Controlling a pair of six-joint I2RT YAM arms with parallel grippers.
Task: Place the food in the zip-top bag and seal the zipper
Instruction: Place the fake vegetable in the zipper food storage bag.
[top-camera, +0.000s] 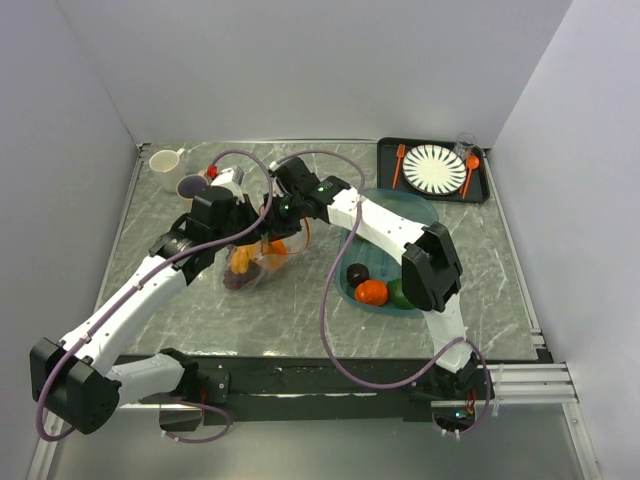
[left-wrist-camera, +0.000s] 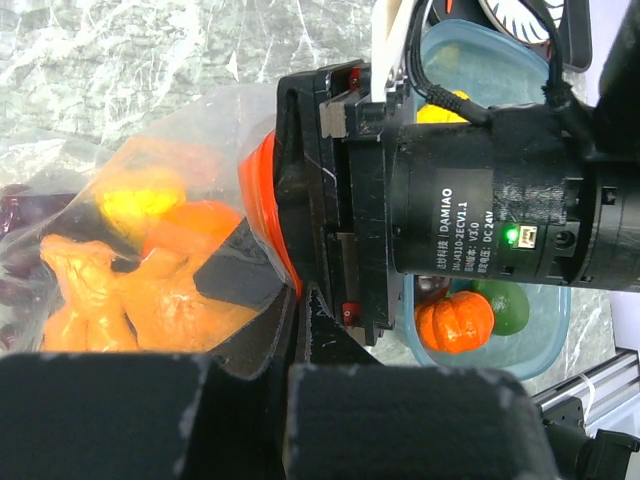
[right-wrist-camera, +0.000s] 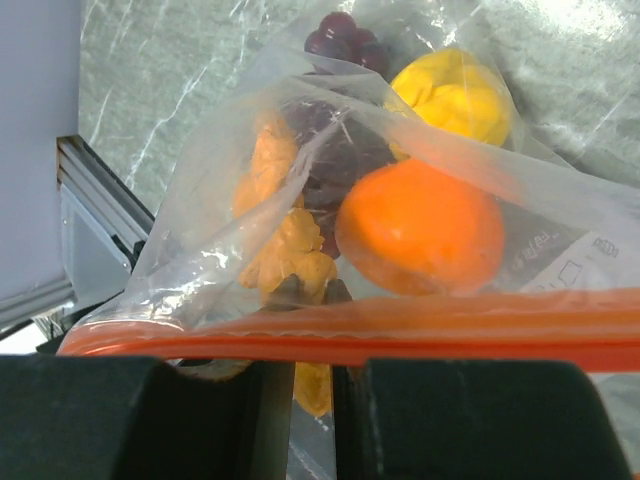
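Note:
The clear zip-top bag lies left of centre and holds an orange fruit, a yellow one, purple grapes and a yellow-orange piece. The orange-red zipper runs across my right gripper's fingers. My right gripper is slightly open at the zipper. My left gripper is shut on the bag's mouth edge beside the zipper, close against the right wrist. In the top view both grippers, left and right, meet above the bag.
A teal tray right of the bag holds an orange pumpkin, a green fruit and a dark item. A black tray with a striped plate, orange fork and spoon stands at the back right. Two cups stand at the back left.

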